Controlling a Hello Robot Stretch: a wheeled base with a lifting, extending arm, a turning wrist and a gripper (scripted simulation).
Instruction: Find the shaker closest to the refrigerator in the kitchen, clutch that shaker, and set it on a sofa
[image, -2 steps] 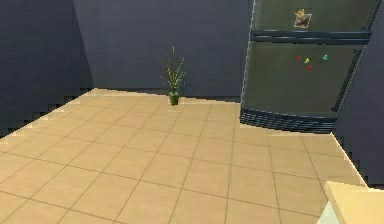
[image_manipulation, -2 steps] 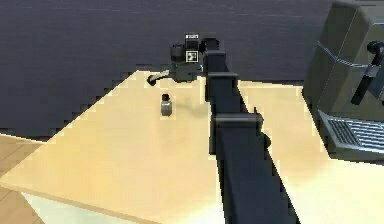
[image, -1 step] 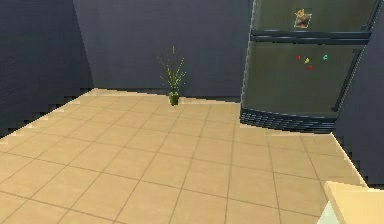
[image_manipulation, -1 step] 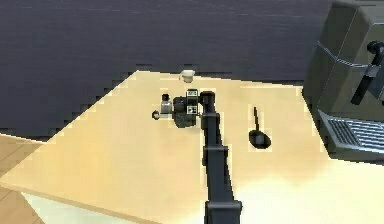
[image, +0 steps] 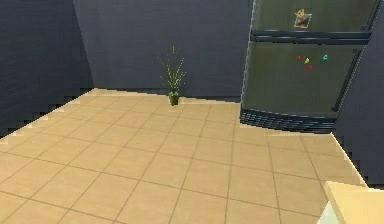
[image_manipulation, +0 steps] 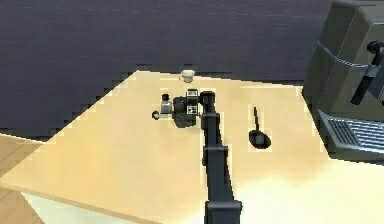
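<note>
One gripper reaches over the tan table; whether it holds anything cannot be told. The small shaker stands upright, apart.

The tan bench carried a small pale shaker near its far edge, a dark ladle lying flat, and a grey coffee machine. The tiled floor carried a potted plant and the refrigerator.
</note>
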